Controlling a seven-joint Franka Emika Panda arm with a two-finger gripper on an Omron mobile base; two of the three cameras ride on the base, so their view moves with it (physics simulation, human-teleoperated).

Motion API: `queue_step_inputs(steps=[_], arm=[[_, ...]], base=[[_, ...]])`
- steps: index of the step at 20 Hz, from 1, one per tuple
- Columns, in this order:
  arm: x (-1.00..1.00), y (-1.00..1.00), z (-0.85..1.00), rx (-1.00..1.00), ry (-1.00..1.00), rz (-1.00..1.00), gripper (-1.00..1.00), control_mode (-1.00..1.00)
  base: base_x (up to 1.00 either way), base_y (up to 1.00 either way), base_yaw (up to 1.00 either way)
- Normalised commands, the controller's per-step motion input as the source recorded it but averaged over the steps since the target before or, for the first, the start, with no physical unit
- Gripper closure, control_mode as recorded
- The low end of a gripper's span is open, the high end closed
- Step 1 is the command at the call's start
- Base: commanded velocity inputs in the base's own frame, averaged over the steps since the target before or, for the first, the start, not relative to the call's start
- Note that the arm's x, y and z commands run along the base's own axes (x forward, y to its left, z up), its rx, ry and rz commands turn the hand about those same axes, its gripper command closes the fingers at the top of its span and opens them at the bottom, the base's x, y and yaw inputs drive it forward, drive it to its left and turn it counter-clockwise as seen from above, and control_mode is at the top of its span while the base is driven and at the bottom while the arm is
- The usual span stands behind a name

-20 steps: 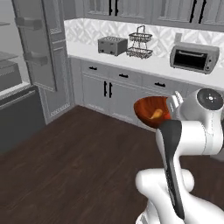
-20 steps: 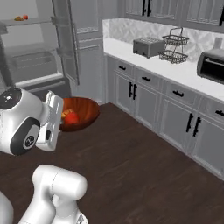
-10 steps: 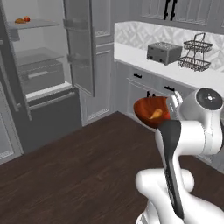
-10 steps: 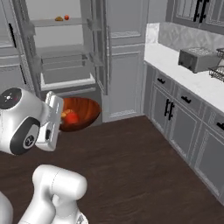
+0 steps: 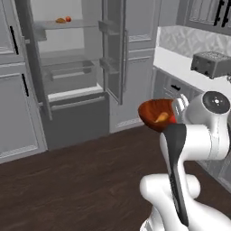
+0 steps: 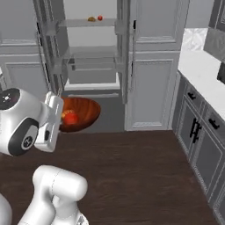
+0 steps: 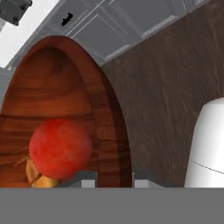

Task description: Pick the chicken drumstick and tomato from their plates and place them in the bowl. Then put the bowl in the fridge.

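Fridge [image 6: 90, 52]: tall, plain grey, both doors swung wide; flat matte interior with a thin glass shelf high up and drawers lower down. Two small things, one orange and one red, lie side by side on that upper shelf [image 5: 63, 20].
Floor [image 5: 76, 180]: dark brown wood planks, faint grain.
Cabinets [image 6: 197, 140]: grey panelled fronts with dark bar handles, under a white counter [image 5: 180, 63] that carries a boxy grey toaster [image 5: 212, 64].
Bowl [image 6: 83, 112]: wide, shallow, reddish-brown wood with glossy banded grain; held up in the air at the arm's end, in front of the open fridge and well apart from it, its rim tilted in the left base view.
Bowl contents: tomato [image 7: 60, 148], round, glossy red, slightly mottled; chicken drumstick [image 7: 37, 175], orange-tan and lumpy, tucked under and beside the tomato, touching it.
Gripper [image 7: 111, 178]: its fingertips [image 7: 87, 180] sit either side of the bowl's thick rim, pinching it, one inside the bowl and one outside.
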Motion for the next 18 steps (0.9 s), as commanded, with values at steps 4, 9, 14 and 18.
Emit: queue_step_inputs(steps=[4, 9, 14, 18], arm=[[0.0, 0.0, 0.0, 0.0, 0.0, 0.0, 1.0, 1.0], [0.0, 0.0, 0.0, 0.0, 0.0, 0.0, 1.0, 1.0], [0.0, 0.0, 0.0, 0.0, 0.0, 0.0, 1.0, 1.0], [0.0, 0.0, 0.0, 0.0, 0.0, 0.0, 1.0, 1.0]], base=[[0.97, -0.55, 0.68], [0.99, -0.32, 0.57], [0.98, 0.0, 0.14], [0.73, 0.0, -0.12]])
